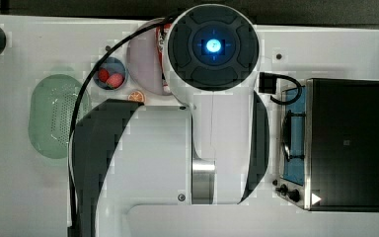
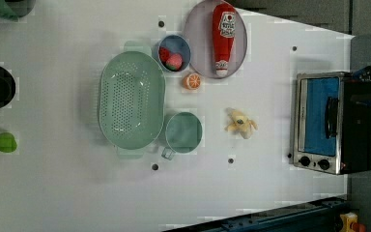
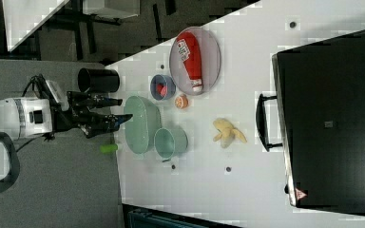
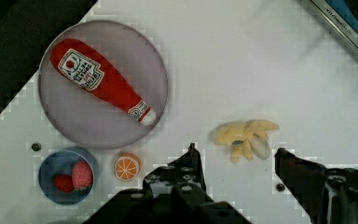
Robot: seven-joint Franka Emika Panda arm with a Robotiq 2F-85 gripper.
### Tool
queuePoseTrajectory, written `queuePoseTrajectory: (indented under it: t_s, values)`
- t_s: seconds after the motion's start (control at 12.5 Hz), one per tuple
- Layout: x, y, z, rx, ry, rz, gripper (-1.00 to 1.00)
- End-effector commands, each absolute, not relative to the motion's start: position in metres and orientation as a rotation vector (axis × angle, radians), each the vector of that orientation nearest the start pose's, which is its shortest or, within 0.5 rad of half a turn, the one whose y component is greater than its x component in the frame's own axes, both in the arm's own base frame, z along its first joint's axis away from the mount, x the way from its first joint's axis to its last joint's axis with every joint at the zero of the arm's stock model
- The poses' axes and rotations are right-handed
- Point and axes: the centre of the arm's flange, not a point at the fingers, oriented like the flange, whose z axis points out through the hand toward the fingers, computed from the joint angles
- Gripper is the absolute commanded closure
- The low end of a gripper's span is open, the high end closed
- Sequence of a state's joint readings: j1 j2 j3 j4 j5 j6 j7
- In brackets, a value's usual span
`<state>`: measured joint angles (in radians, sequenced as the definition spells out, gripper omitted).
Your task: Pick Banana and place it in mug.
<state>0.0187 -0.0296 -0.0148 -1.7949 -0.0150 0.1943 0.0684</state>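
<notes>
step: approach, we hover gripper (image 4: 235, 156) wide, empty | next: descend onto peeled banana (image 4: 245, 138), then mug (image 2: 184, 132)

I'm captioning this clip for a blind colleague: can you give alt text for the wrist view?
Open gripper hangs above a white table, its fingers apart with a peeled toy banana lying just beyond them. Nearby are a plush ketchup bottle on a grey plate, an orange slice, and strawberries in a blue bowl.

White arm (image 1: 217, 143), black gripper (image 3: 116, 110), black cable (image 1: 79, 113).
</notes>
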Motion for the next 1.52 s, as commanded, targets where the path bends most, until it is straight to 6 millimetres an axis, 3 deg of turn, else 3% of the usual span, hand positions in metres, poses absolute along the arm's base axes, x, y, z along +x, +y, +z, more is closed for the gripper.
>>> queuePoseTrajectory:
  t_s: [0.08, 0.24, 0.4, 0.56, 0.88, 1.28, 1.52]
  values:
    - [0.422, -0.026, 0.599, -2.857, 1.350, 0.060, -0.60]
    - [0.423, -0.026, 0.594, -2.861, 1.352, 0.076, -0.99]
    - [0.428, -0.025, 0.573, -2.871, 1.351, 0.108, -1.00]
    - [0.441, -0.024, 0.538, -2.877, 1.336, 0.098, -1.00]
    - [0.465, -0.022, 0.439, -2.985, 1.066, 0.085, -1.00]
    - [0.480, -0.020, 0.314, -3.070, 0.792, 0.056, -1.00]
    - [0.480, -0.020, 0.245, -3.083, 0.756, 0.046, -1.00]
